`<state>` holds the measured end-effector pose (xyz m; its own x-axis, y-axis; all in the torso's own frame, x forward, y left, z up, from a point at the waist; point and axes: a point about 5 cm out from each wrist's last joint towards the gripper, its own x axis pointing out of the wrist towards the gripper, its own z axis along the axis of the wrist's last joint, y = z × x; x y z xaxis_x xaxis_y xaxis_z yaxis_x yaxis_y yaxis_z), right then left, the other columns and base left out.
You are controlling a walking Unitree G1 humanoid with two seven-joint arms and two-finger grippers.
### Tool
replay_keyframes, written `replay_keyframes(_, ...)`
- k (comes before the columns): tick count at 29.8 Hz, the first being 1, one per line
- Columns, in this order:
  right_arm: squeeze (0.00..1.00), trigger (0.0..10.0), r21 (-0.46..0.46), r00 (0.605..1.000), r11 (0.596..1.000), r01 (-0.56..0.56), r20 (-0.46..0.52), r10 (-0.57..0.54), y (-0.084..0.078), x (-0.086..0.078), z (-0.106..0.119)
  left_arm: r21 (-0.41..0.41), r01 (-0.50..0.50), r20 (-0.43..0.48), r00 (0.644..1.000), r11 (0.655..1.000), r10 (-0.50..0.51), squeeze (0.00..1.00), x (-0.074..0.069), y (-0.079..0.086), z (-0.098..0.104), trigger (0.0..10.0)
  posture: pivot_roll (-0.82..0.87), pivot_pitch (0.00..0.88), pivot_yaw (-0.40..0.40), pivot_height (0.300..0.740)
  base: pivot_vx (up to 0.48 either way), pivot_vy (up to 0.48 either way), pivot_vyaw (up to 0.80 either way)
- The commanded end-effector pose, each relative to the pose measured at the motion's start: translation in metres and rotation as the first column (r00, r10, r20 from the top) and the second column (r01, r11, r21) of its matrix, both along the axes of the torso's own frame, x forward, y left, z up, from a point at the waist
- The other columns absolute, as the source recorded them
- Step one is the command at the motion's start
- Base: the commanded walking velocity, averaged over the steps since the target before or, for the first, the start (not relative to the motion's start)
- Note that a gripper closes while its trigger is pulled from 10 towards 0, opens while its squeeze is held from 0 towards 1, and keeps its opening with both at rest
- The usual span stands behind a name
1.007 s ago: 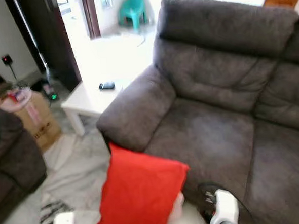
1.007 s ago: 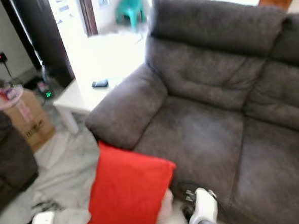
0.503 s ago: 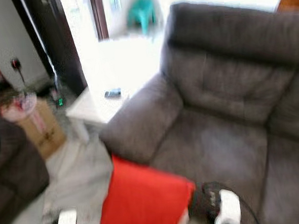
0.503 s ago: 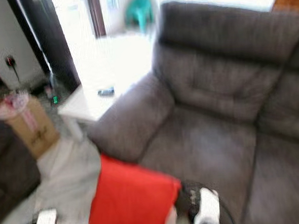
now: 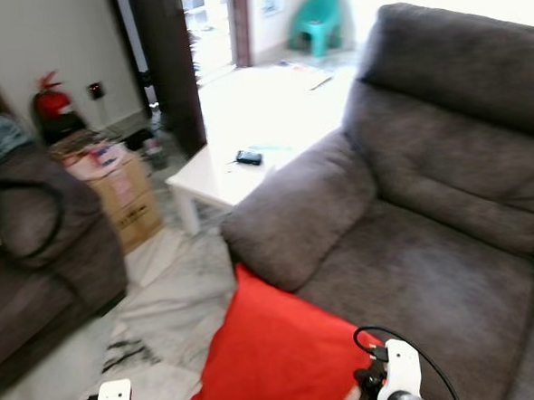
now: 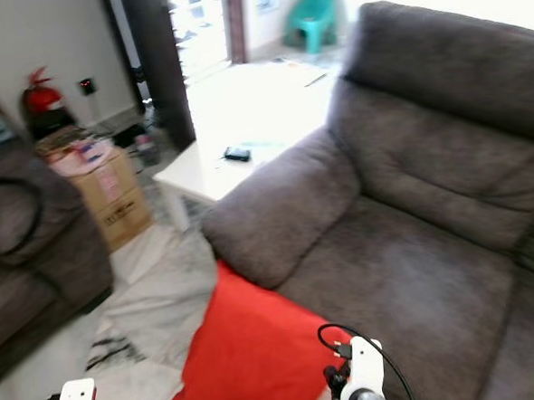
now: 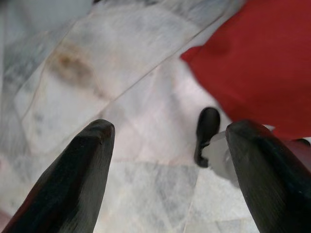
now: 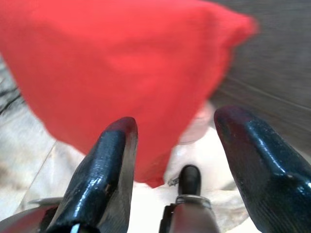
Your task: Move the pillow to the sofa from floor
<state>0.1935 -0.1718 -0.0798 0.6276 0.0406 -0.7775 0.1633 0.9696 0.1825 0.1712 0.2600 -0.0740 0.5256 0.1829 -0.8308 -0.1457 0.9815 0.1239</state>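
**K:** On the floor by the sofa front: red pillow [image 5: 281, 358] leans against the seat edge, just below the grey sofa [image 5: 431, 217] armrest. Not on the cushion.

**M:** Grippers?

**K:** Left gripper [image 7: 170, 160] has its fingers spread wide with nothing between them, over pale marble floor [image 7: 97, 87]. The pillow's corner sits off to one side of it, not touching either finger.

**M:** Right one?

**K:** Right gripper [image 8: 175, 145] is also spread apart and not gripping. Its wrist camera looks straight at the pillow, with sofa fabric beside it. The pillow is close ahead of the fingers, but I can't tell whether there's contact.

**M:** Anything else around?

**K:** White low table [image 5: 237, 152] beside the armrest, with a small dark object [image 5: 248, 157] on it. Cardboard box [image 5: 126, 195] near a second dark sofa [image 5: 35, 259] on the robot's left. Red fire extinguisher [image 5: 52, 97] against the wall. Teal chair [image 5: 318, 23] in the bright area beyond the doorway. Dark veining in the marble floor near the pillow.
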Motion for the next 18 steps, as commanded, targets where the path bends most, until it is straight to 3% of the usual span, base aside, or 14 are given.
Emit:
replay_keyframes(1,0.0,10.0,-0.007,1.0,1.0,0.001,0.009,-0.001,-0.0024,0.002,0.0014,0.005,0.003,-0.006,1.0,1.0,-0.003,0.0,-0.0003,0.0008,0.0,10.0,-0.03,0.0,-0.03,0.74,0.0,0.0,0.8)
replay_keyframes(9,0.0,10.0,-0.006,1.0,1.0,-0.005,0.007,0.005,-0.0025,0.0017,0.0012,0.002,0.0,-0.002,1.0,1.0,0.0,0.0,-0.0003,0.0005,0.0,10.0,-0.03,0.0,-0.033,0.74,0.0,0.0,0.73)
replay_keyframes(18,0.0,10.0,0.008,1.0,1.0,0.01,0.001,-0.01,-0.0018,0.0009,0.0006,0.006,0.007,-0.003,1.0,1.0,-0.007,0.0,-0.0002,0.0008,0.0001,10.0,-0.03,0.0,-0.032,0.74,0.0,0.0,0.0)
